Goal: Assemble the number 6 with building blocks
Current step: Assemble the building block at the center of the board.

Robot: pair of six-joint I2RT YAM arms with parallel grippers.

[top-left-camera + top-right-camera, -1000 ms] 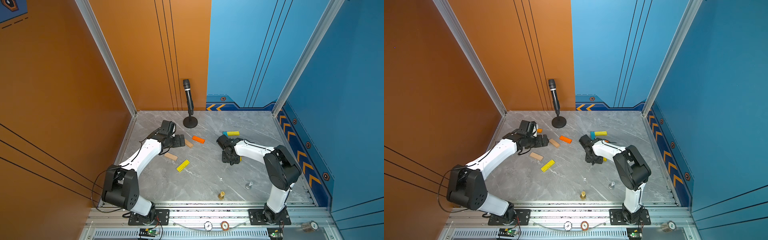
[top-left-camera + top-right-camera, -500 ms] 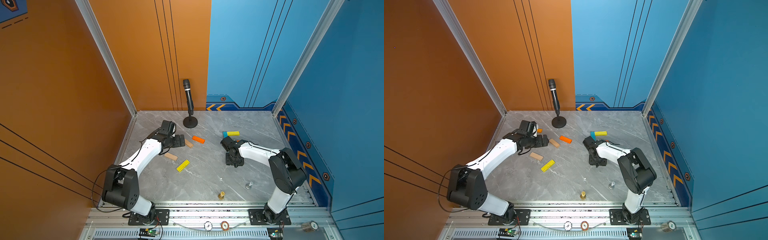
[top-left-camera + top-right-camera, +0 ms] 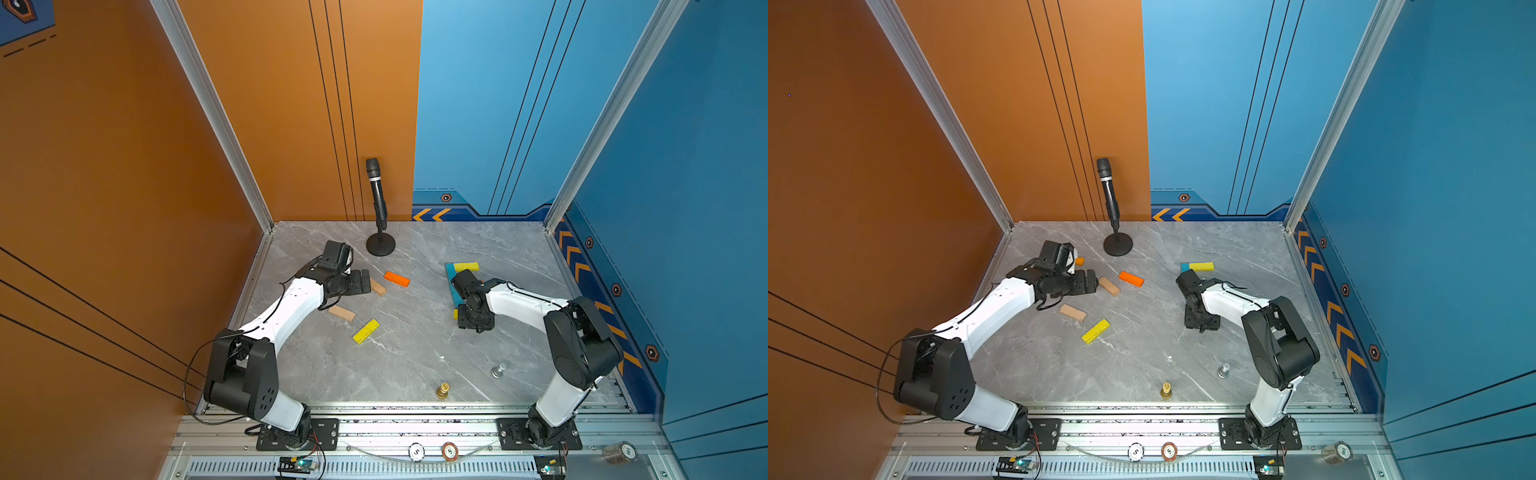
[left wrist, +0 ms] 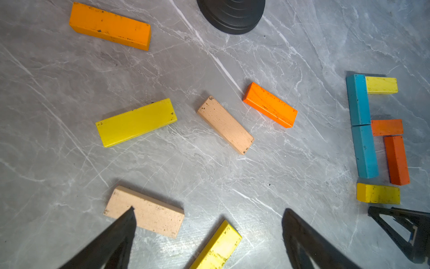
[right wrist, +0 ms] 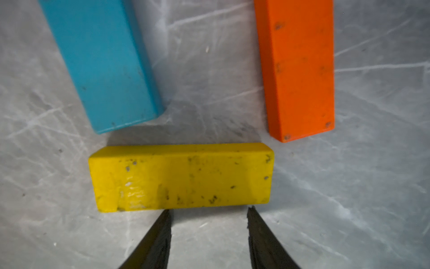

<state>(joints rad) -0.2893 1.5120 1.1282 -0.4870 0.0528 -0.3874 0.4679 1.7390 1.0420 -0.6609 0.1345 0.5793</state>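
Note:
The building blocks on the right form a partial figure: two blue bars (image 4: 357, 100) end to end, a yellow bar (image 4: 381, 85) at the far end, two orange bars (image 4: 387, 127) and a yellow bar (image 4: 378, 193) at the near end. My right gripper (image 5: 208, 209) points down with its jaws partly apart and empty, fingertips against that near yellow bar (image 5: 181, 177); the arm hides most of the figure in both top views. Loose orange (image 3: 397, 278), tan (image 3: 378, 286), tan (image 3: 341, 313) and yellow (image 3: 365, 331) bars lie in front of my open left gripper (image 4: 209, 208).
A black microphone on a round stand (image 3: 379, 208) is at the back middle. A gold chess piece (image 3: 443, 390) and a silver one (image 3: 498, 370) stand near the front edge. Another orange bar (image 3: 1079, 261) lies behind the left wrist. Walls close three sides.
The right gripper has slid slightly toward the front and right, and its elbow has swung outward. The left arm has stayed still.

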